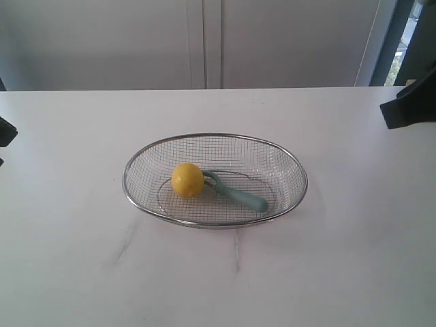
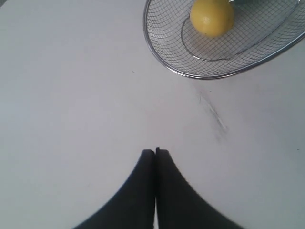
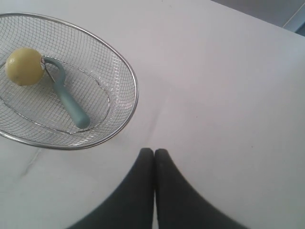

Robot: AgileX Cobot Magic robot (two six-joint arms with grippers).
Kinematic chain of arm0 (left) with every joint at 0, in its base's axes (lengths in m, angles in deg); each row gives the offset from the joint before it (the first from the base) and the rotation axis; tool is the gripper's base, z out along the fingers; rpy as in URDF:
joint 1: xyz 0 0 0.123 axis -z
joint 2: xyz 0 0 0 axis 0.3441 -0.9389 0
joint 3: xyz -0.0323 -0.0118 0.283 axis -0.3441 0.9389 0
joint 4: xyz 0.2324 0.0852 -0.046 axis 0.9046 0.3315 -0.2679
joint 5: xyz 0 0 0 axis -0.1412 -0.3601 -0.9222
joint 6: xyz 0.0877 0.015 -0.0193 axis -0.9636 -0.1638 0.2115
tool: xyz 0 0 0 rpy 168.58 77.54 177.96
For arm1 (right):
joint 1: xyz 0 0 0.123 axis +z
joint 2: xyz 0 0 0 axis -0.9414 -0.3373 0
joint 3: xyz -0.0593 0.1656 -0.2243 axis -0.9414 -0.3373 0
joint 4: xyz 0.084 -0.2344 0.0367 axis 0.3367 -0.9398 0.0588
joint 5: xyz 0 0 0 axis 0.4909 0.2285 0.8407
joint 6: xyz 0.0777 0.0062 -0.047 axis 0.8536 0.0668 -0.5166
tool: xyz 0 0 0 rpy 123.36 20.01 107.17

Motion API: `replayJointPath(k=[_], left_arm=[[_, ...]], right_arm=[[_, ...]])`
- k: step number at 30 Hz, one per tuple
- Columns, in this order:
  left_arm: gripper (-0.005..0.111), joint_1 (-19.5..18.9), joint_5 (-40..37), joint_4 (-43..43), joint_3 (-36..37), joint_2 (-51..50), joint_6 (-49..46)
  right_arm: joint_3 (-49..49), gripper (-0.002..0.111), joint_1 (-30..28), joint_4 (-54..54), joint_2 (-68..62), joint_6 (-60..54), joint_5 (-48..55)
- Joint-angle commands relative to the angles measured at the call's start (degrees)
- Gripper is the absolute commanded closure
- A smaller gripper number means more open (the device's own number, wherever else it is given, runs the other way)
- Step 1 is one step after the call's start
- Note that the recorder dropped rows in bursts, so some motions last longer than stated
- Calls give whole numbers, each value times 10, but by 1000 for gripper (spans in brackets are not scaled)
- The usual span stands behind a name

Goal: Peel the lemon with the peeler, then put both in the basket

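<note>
The yellow lemon (image 1: 187, 180) lies inside the silver wire-mesh basket (image 1: 293, 169) at the middle of the white table. The teal peeler (image 1: 238, 194) lies in the basket too, its loop head against the lemon and its handle pointing right. In the left wrist view the lemon (image 2: 212, 17) and the basket rim (image 2: 157, 55) show far from my left gripper (image 2: 155, 151), which is shut and empty over bare table. The right wrist view shows the lemon (image 3: 24, 66), the peeler (image 3: 66, 98) and the basket (image 3: 129, 102); my right gripper (image 3: 154, 151) is shut, empty, and apart from them.
The white table (image 1: 354, 259) carries faint dark scuff marks (image 1: 126, 245) in front of the basket. A dark part of the right arm (image 1: 409, 105) shows at the right edge, and a bit of the left arm (image 1: 5, 133) at the left edge.
</note>
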Motion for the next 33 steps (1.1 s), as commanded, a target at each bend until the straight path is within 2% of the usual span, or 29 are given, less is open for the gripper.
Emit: replayJointPath(k=[1, 3, 8, 11, 17, 26, 31, 33], left_arm=[[107, 0, -15, -25, 4, 36, 47], [107, 0, -21, -55, 4, 49, 104], [107, 0, -12, -90, 9, 96, 159], [107, 0, 49, -104, 43, 129, 171], [107, 0, 235, -104, 189, 179, 106], [107, 0, 537, -104, 450, 249, 86], [107, 0, 651, -104, 578, 306, 87], [107, 0, 673, -104, 604, 330, 87]], right_arm=[[-5, 108, -2, 0, 3, 1, -7], [-5, 108, -2, 0, 3, 1, -7], [-5, 108, -2, 0, 3, 1, -7], [-5, 108, -2, 0, 3, 1, -7], [-5, 108, -2, 0, 3, 1, -7], [-5, 108, -2, 0, 3, 1, -7], [-5, 108, -2, 0, 3, 1, -7], [-5, 108, -2, 0, 3, 1, -7]])
